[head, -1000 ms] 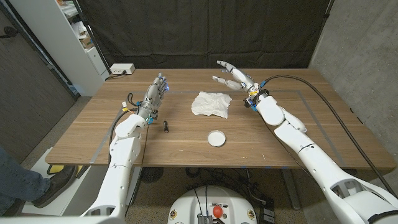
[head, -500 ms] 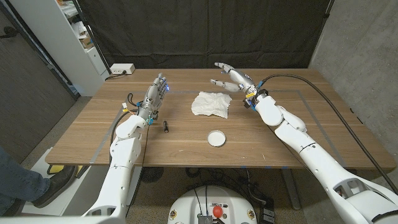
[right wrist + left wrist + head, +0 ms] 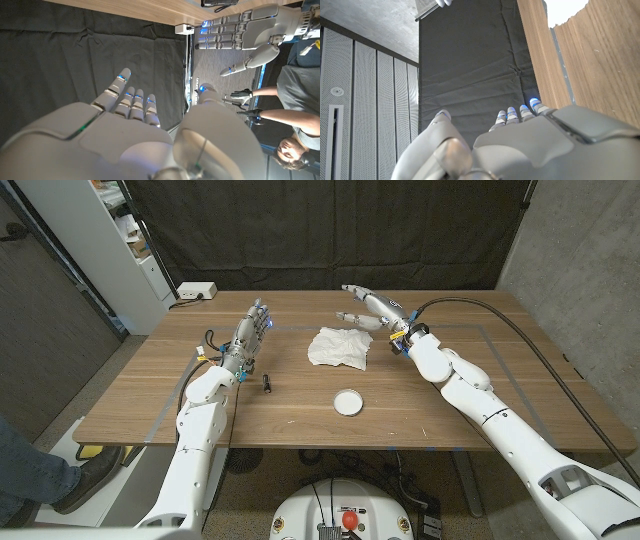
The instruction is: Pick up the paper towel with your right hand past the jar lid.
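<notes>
— Since a second ago the right hand has crept left along the table's far side, toward the paper towel; nothing else has shifted.

— What's the hand's state?

— Fingers wide and empty, raised above the far right of the towel, probably so it can come down over the crumpled heap.

— And the towel?

— Mid-table, far of the jar lid, which lies nearer the robot, so the reach goes past it.

— Left hand?

— Fingers straight, holding nothing, parked left; it seems to stand on edge, hard to tell. A small dark object lies just right of it
</notes>
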`<act>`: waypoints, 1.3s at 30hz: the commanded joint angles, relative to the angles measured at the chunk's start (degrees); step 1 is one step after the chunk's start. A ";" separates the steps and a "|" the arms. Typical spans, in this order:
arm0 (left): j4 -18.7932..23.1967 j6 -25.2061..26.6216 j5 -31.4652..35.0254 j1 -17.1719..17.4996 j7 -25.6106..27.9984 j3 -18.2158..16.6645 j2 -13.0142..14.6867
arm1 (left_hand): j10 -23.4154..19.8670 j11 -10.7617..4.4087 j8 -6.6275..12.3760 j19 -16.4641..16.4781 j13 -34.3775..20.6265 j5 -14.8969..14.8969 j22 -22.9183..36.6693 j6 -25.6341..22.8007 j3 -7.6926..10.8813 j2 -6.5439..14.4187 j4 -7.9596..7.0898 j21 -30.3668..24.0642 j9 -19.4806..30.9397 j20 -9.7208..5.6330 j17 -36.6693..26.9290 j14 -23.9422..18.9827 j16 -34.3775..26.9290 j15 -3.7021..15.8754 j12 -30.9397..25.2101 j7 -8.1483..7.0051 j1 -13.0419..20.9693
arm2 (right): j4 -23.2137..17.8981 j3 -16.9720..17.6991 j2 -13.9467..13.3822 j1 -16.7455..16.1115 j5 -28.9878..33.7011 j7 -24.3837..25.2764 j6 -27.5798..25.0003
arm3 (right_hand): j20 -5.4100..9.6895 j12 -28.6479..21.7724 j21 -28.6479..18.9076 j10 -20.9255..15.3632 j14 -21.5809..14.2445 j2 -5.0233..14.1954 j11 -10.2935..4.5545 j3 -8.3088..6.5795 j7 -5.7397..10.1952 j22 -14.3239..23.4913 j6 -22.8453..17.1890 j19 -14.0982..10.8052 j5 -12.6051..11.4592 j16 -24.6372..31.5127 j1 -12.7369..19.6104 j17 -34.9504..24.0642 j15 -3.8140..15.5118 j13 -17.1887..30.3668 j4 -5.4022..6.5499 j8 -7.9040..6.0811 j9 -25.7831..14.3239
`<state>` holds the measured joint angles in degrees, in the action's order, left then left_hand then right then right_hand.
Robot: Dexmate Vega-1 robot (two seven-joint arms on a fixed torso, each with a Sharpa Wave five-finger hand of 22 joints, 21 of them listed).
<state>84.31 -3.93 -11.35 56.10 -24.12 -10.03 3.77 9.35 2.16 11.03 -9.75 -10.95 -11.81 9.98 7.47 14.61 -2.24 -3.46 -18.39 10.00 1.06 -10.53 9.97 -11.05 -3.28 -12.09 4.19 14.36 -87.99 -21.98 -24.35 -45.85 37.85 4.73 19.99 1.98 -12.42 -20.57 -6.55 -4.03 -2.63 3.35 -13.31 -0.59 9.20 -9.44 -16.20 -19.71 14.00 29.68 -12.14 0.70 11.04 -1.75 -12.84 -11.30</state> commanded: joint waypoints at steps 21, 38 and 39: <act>-0.12 -0.22 -0.33 0.31 -0.14 -0.37 0.20 | 0.46 -0.10 -0.13 -7.38 -0.05 0.08 0.26 -0.62 -0.10 0.76 0.45 1.14 0.19 0.56 -0.15 2.00 0.00 -0.03 0.06 0.07 0.15 | -1.95 -3.78 -0.92 2.28 3.48 -3.64 -4.89 | -1.94 -1.21 4.01 -4.76 -0.13 0.06 0.17 0.31 0.92 0.37 -3.53 2.65 -0.14 -0.63 0.57 -0.42 -1.00 0.58 -0.60 -0.54 -0.41; 0.01 -0.23 -0.41 0.78 0.16 -0.69 0.03 | 0.47 -0.21 -0.12 -7.63 -0.05 0.15 0.28 -0.76 -0.16 0.91 0.57 1.63 0.19 1.02 -0.14 2.01 0.00 0.02 0.08 0.13 0.15 | -2.64 -5.77 -1.94 3.80 5.37 -8.95 -8.20 | -7.59 -0.03 10.24 -3.52 0.70 0.22 -0.75 0.73 2.01 0.33 -3.67 14.02 -0.01 -1.59 0.35 -0.02 -1.12 0.95 -0.97 0.20 -0.50; 0.01 -0.19 -0.47 0.79 0.14 -0.71 0.01 | 0.50 -0.10 -0.09 -7.66 -0.05 0.16 0.29 -0.85 -0.16 0.92 0.58 1.67 0.19 1.06 -0.14 2.02 0.01 0.02 0.09 0.18 0.15 | -2.64 -5.84 -1.93 3.87 5.39 -9.10 -8.32 | -7.74 0.01 10.20 -3.43 0.82 0.19 -0.77 0.74 2.00 0.33 -3.67 13.92 -0.02 -1.65 0.36 -0.01 -1.17 0.95 -0.99 0.21 -0.50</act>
<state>84.38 -4.08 -11.69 56.68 -24.18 -10.57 3.89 9.36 2.16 11.03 -9.87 -10.95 -11.81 9.98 6.93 14.37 -1.78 -3.23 -17.13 10.00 1.76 -10.52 9.97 -11.05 -3.28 -12.09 4.11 14.36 -90.16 -26.64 -25.78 -42.96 42.09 -1.56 13.46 -4.75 -12.62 -10.17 -10.12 -3.53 -2.63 2.75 -12.65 0.96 9.33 -13.18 -1.81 -19.71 12.41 29.68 -11.98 -0.67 11.88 -2.52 -12.69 -11.60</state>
